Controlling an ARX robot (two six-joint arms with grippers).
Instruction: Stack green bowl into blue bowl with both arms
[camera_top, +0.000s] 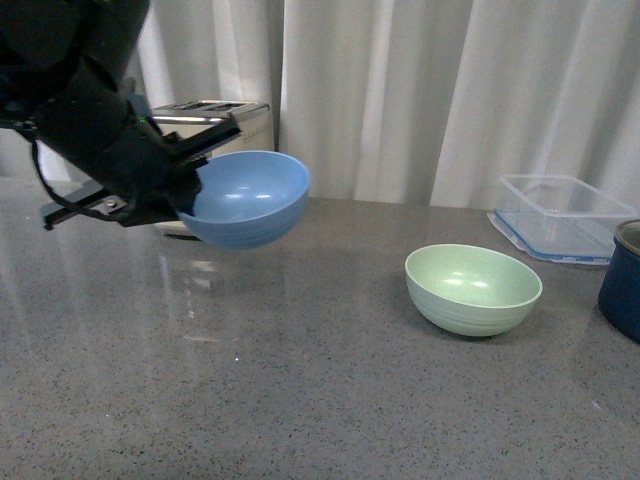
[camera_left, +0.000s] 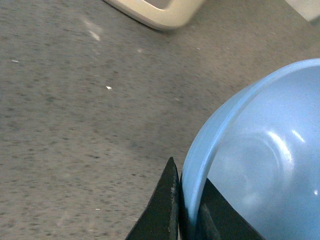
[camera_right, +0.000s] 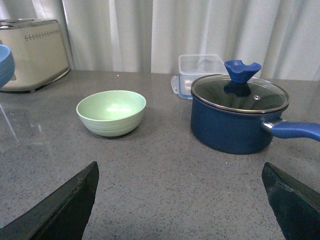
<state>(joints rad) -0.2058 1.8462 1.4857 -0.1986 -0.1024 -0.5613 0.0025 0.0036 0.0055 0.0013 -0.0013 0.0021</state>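
Note:
The blue bowl (camera_top: 250, 198) hangs in the air at the left, above the grey counter and tilted a little. My left gripper (camera_top: 182, 200) is shut on its near-left rim; in the left wrist view the rim of the blue bowl (camera_left: 200, 165) sits pinched between the two black fingers (camera_left: 165, 205). The green bowl (camera_top: 472, 288) stands upright on the counter right of centre, apart from the blue one. In the right wrist view the green bowl (camera_right: 111, 112) is well ahead and left of my right gripper (camera_right: 180, 192), which is open over bare counter. The right arm is out of the front view.
A cream toaster (camera_top: 215, 118) stands behind the lifted bowl. A clear blue-rimmed container (camera_top: 560, 215) and a dark navy pot (camera_right: 235, 117) with a glass lid and a long handle (camera_right: 295, 130) sit at the right. White curtains (camera_top: 400, 90) close the back.

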